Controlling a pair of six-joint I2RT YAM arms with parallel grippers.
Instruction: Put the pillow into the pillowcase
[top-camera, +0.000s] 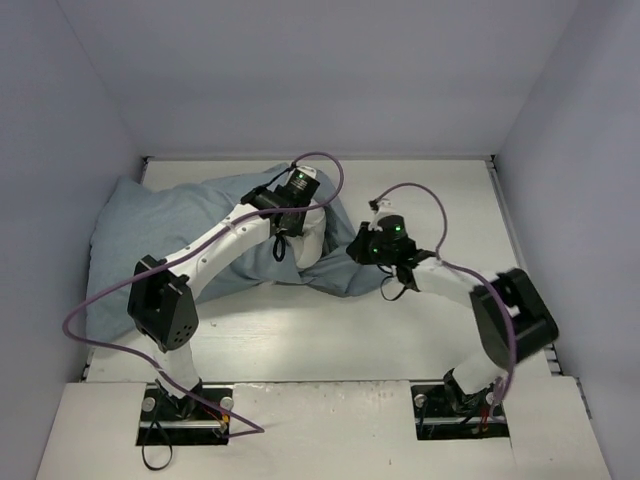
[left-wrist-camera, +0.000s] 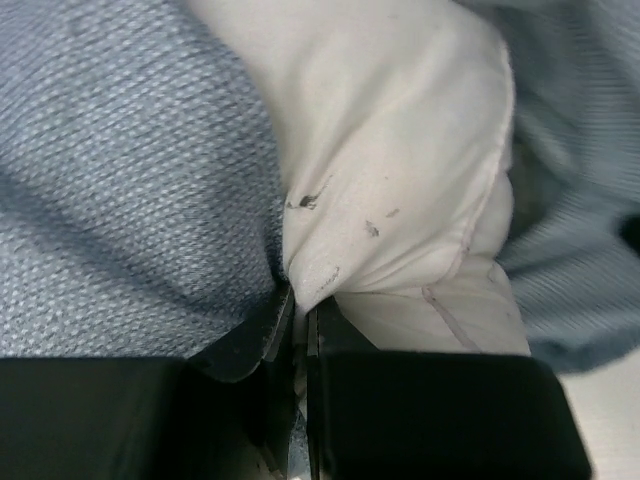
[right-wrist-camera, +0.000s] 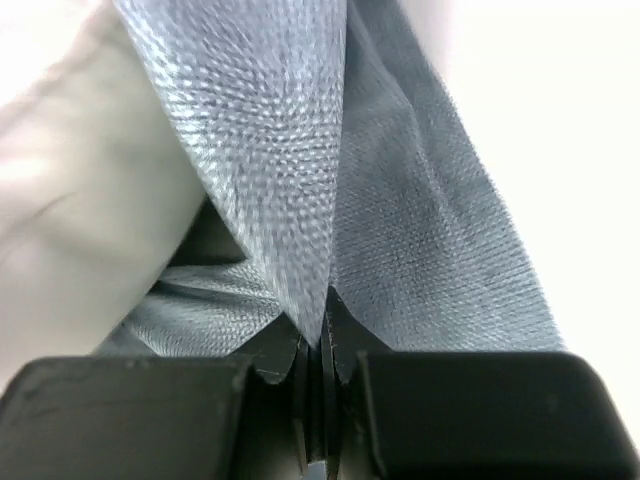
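The pale blue-grey pillowcase (top-camera: 170, 235) lies bulging across the back left of the table, with most of the pillow hidden inside it. A white end of the pillow (top-camera: 312, 238) sticks out of its open right end. My left gripper (top-camera: 285, 238) is shut on a fold of the white pillow (left-wrist-camera: 390, 150), with pillowcase fabric (left-wrist-camera: 110, 170) beside it. My right gripper (top-camera: 358, 250) is shut on the pillowcase edge (right-wrist-camera: 300, 180) at the open end. White pillow fabric (right-wrist-camera: 70, 200) shows to the left in the right wrist view.
The white table (top-camera: 330, 335) is walled in by pale grey panels at the back and both sides. The pillowcase's left end presses against the left wall. Purple cables (top-camera: 90, 310) loop off both arms.
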